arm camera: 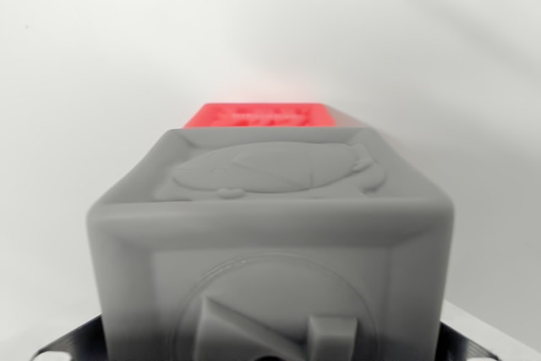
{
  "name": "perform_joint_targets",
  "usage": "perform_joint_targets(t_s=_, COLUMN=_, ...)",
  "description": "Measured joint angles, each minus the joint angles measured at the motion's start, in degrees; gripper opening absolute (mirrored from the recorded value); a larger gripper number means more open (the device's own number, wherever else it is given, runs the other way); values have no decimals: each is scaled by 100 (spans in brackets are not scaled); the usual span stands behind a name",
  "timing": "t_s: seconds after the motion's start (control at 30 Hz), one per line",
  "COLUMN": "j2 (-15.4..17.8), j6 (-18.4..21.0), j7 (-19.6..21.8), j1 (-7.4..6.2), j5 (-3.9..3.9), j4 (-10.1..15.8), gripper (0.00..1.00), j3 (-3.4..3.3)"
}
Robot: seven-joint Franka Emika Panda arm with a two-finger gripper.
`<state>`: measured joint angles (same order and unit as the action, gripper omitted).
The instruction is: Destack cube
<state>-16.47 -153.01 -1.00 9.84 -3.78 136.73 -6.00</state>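
A grey cube (270,243) with embossed faces fills the lower middle of the wrist view, very close to the camera. Beyond its far edge shows a strip of a red cube (258,115); most of the red cube is hidden behind the grey one, and I cannot tell whether the two touch. My gripper (270,346) has the grey cube between its fingers. Only dark finger parts show, at the bottom left (72,344) and bottom right (463,340), tight against the cube's sides. The gripper looks shut on the grey cube.
A plain white surface (101,57) surrounds the cubes on all sides. No other object is in view.
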Motion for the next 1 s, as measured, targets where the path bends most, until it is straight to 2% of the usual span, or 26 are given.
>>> perform_joint_targets(t_s=0.6, j2=713, j6=656, j7=112, j1=-12, j5=160, j4=16, gripper=0, j3=-37)
perform_joint_targets(t_s=1.0, j2=862, j6=577, j7=344, j1=-159, j5=199, j4=304, gripper=0, j3=-12)
